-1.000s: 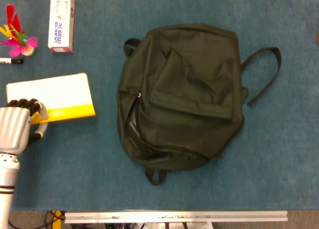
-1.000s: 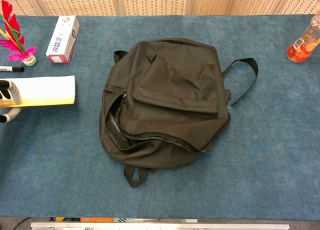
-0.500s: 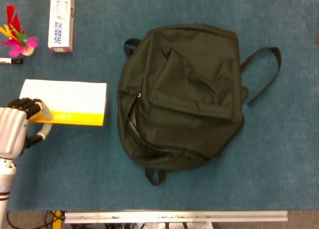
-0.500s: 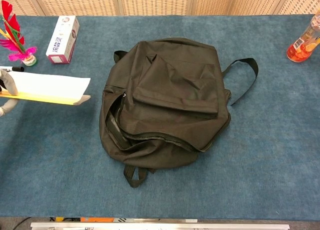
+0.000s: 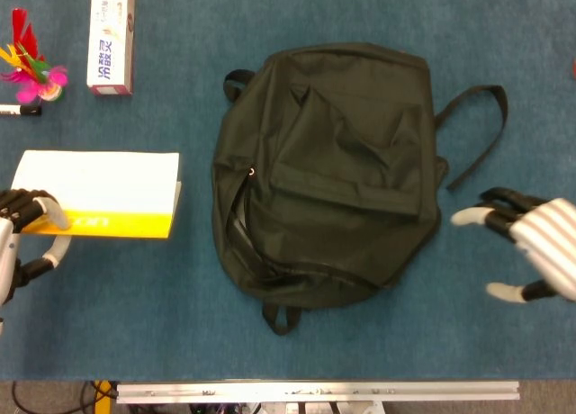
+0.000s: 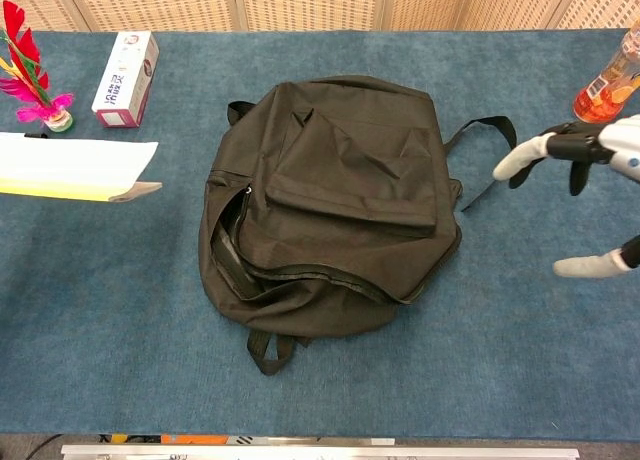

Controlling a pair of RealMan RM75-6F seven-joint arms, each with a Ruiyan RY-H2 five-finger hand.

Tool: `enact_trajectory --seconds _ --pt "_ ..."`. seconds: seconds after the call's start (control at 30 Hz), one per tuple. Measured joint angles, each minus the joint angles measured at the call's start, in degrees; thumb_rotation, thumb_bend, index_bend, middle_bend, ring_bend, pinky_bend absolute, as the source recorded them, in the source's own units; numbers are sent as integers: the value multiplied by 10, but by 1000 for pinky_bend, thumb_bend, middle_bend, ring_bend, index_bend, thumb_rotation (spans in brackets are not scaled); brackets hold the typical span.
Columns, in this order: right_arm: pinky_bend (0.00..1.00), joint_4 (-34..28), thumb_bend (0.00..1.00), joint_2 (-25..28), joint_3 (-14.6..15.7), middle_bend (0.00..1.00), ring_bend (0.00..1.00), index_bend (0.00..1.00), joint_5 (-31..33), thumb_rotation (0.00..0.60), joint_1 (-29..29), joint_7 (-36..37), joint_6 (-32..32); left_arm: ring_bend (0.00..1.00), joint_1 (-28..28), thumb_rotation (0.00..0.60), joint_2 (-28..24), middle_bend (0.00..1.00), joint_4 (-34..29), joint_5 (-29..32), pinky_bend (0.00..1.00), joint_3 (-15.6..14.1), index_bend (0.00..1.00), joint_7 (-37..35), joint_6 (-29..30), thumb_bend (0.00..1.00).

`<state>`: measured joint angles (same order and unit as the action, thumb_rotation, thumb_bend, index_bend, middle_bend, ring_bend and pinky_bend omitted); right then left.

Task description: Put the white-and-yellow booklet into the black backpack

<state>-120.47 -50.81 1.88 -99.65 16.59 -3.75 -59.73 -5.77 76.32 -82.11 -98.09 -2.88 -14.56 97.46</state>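
Now carry the booklet (image 5: 94,193), pinched at its yellow end by the left hand (image 5: 25,234) and held off the table well left of the backpack (image 5: 328,171), level toward the gaping zipper (image 5: 236,218); bring the right hand (image 5: 526,247), fingers spread and holding nothing, onto the bag to steady it; lift the flap first; slide the thin edge in, not the flat face.

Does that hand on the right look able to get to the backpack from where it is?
Probably yes. The right hand hangs open just beside the black backpack, fingers pointing at it, with only bare blue table and the loose strap between.
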Motion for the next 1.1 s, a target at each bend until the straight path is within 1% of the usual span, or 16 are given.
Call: enact_trajectory --seconds 0.1,0.13,0.3,0.43,0.6,0.73,0.87,0.93,1.03,1.1 --pt "441 -13 61 -39 -8 360 203 292 37 600 18 -46 31 495 5 600 -6 558 -3 -7 493 -2 636 -4 9 308" --pt "441 -17 61 -59 -13 360 203 292 58 600 27 -69 45 495 7 600 -8 558 -4 -9 493 -3 636 -6 12 308" --pt "442 -22 61 -122 -25 360 203 292 125 600 53 -137 79 495 13 600 -15 558 -4 -16 494 -7 636 -12 17 307" --pt "442 -18 61 -180 -37 360 203 292 193 600 79 -193 98 495 17 600 -18 558 -5 -18 494 -8 636 -15 21 307" --pt "442 -2 61 -252 -46 360 203 292 272 600 112 -264 106 495 21 600 -23 558 -3 -20 494 -9 636 -20 23 308" --pt "446 18 61 -312 -51 360 203 292 335 600 141 -316 101 495 24 600 -26 558 -1 -20 494 -10 636 -24 25 308" --pt "451 34 69 -350 -55 360 204 292 384 600 165 -348 88 495 25 600 -27 557 1 -20 494 -10 636 -28 22 308" --pt "458 41 116 -364 -58 363 209 294 408 600 177 -360 80 495 25 600 -28 557 2 -22 494 -10 636 -29 22 308" --pt "477 52 254 -376 -61 367 219 300 437 600 193 -372 69 495 25 600 -28 558 2 -25 494 -10 636 -29 22 308" --pt "480 59 306 -379 -64 367 220 300 451 600 200 -373 62 495 26 600 -28 557 2 -26 494 -10 636 -30 23 308"
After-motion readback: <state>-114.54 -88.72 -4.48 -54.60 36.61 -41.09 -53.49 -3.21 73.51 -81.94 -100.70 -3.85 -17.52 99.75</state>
